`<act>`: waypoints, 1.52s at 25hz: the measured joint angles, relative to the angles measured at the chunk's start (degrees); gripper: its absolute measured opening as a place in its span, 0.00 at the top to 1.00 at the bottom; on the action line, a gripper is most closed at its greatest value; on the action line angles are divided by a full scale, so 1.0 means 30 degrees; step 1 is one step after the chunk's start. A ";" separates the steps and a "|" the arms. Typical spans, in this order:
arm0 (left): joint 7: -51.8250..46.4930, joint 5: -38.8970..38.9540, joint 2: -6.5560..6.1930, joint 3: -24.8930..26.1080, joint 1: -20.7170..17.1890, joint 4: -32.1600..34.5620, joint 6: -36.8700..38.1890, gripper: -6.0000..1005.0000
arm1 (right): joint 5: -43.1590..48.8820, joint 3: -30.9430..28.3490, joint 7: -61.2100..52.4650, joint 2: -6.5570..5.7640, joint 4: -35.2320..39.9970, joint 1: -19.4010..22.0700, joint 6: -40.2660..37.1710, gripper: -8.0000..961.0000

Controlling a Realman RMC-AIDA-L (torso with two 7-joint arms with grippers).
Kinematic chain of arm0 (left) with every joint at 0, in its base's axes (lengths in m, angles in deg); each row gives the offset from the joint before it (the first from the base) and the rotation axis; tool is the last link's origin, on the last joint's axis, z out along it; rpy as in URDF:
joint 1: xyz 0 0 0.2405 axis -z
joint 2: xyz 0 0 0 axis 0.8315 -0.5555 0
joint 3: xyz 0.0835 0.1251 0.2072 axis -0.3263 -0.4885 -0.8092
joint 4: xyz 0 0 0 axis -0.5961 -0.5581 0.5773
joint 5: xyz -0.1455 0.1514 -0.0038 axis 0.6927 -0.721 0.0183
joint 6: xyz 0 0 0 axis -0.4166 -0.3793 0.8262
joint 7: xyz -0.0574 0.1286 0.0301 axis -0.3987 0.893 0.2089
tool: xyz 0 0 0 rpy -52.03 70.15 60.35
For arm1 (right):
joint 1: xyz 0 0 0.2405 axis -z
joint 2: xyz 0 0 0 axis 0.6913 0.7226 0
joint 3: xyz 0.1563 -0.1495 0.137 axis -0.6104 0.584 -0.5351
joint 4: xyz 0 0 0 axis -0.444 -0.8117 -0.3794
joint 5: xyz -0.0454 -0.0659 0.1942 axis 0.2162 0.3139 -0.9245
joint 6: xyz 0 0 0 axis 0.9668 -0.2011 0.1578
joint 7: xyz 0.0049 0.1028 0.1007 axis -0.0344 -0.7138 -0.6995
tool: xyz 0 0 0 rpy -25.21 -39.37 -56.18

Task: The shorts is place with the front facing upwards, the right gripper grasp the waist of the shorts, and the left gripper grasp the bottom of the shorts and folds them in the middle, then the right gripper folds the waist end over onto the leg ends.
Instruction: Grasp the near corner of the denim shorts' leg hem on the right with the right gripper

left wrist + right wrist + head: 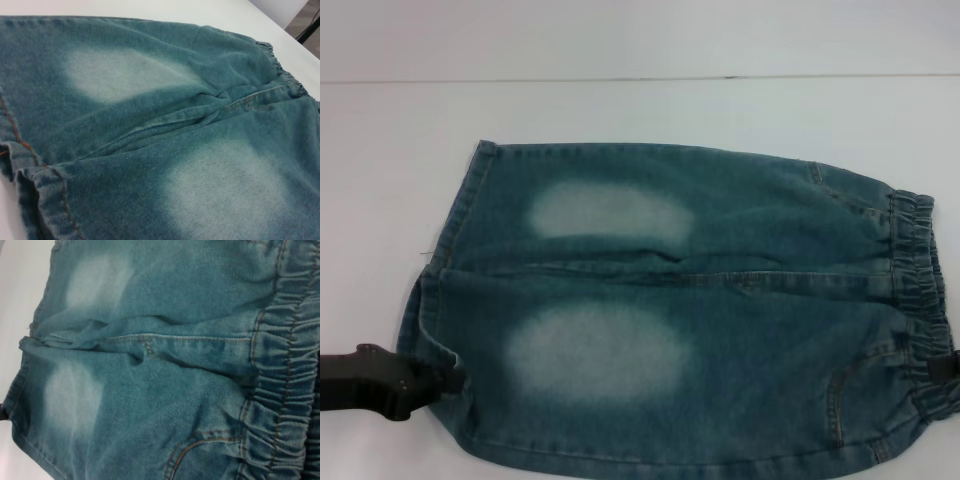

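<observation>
The shorts [700, 300] lie flat and front up on the white table [620, 110], blue-green denim with two pale oval patches. The gathered waist [920, 290] is at the right and the bottom of the shorts [445, 260], two straight leg hems, at the left. My left gripper [448, 378] reaches in from the lower left, its black tip pinched on the near leg's hem, which curls up a little there. Only a sliver of my right gripper [944, 367] shows, at the right edge against the near end of the waistband. The wrist views show the hem [25, 165] and the waistband [285, 370] close up.
Bare white table surrounds the shorts to the left and behind them. The table's back edge [640, 78] runs across the top of the head view. The near side of the shorts reaches the bottom of that view.
</observation>
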 joint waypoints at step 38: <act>-0.0051 -0.0002 0.0001 -0.0148 0.0126 0.0029 0.0053 0.94 | -0.0024 -0.0296 -0.0555 0.0326 0.0036 0.0160 -0.0178 0.02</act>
